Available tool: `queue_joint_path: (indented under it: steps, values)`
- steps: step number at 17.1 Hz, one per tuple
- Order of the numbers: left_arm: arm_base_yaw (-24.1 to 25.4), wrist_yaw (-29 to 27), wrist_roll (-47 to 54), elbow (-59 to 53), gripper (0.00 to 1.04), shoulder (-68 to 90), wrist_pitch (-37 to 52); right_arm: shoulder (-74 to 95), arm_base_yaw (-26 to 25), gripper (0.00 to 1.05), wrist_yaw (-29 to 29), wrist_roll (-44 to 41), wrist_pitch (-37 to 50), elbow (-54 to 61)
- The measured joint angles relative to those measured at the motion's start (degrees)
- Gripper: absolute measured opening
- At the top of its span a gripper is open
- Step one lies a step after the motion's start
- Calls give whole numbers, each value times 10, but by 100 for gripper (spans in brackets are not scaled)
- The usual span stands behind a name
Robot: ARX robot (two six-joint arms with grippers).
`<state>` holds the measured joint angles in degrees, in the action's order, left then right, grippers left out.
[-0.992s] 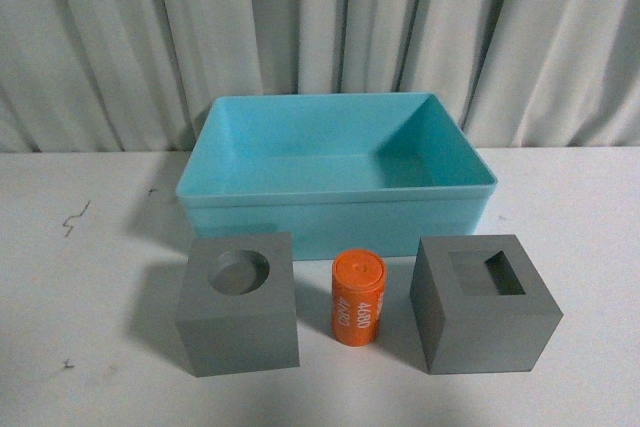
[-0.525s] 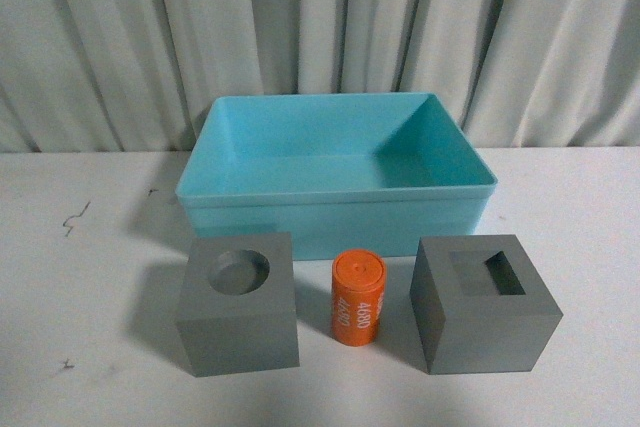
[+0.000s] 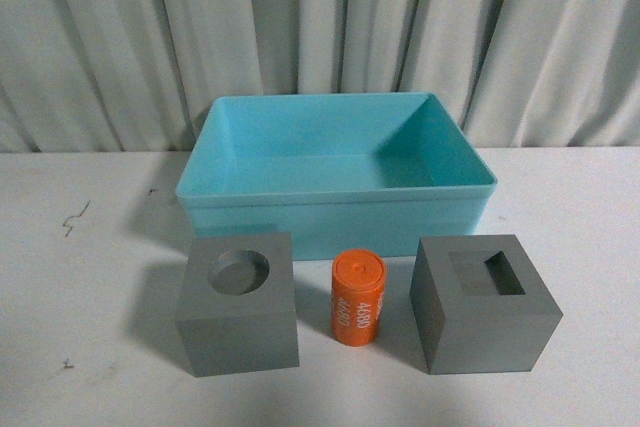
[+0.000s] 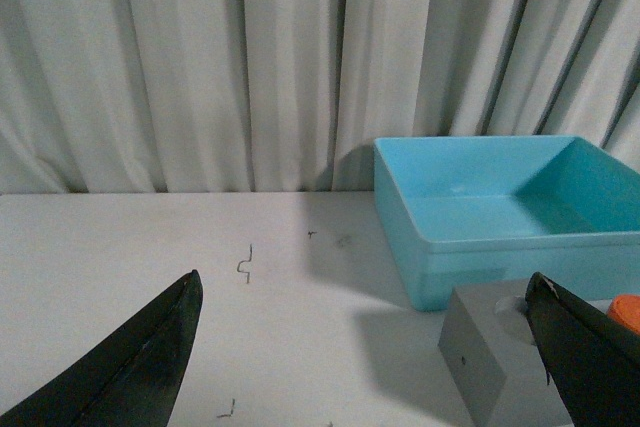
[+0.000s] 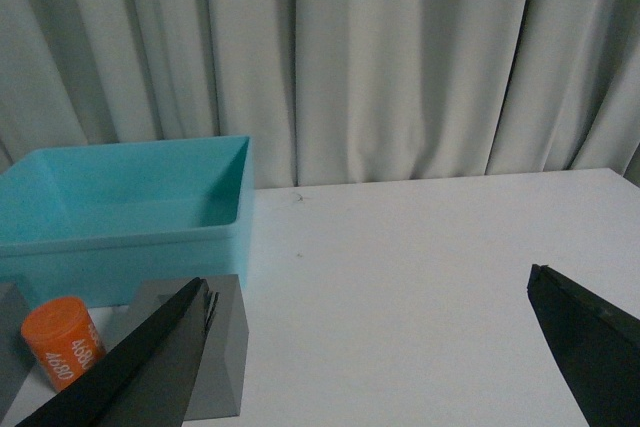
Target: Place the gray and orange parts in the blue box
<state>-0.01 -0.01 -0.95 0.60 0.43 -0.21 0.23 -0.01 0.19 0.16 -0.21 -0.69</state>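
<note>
Left gripper (image 4: 362, 279) and right gripper (image 5: 367, 279) are both spread wide and hold nothing. An empty blue box (image 3: 336, 212) sits on a white table (image 3: 90, 277). Three parts stand in a row just in front of the box: a gray cube with a round recess (image 3: 238, 317) by its left end, an orange cylinder (image 3: 358, 299) at its middle, and a gray cube with a rectangular recess (image 3: 484, 317) by its right end. Best approach, likely: keep the jaws fully apart, close squarely on a cube's opposite flat faces, and lift clear of the box rim before crossing.
</note>
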Motion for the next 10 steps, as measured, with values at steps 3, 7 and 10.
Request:
queue_joint_path:
  steps: [3, 7, 10]
  values:
    - [0, 0, 0, 0, 98, 0, 0, 0, 0, 98, 0, 0, 0, 0]
    - [0, 0, 0, 0, 98, 0, 0, 0, 0, 98, 0, 0, 0, 0]
    - [0, 0, 0, 0, 98, 0, 0, 25, -9, 98, -18, 18, -83, -26]
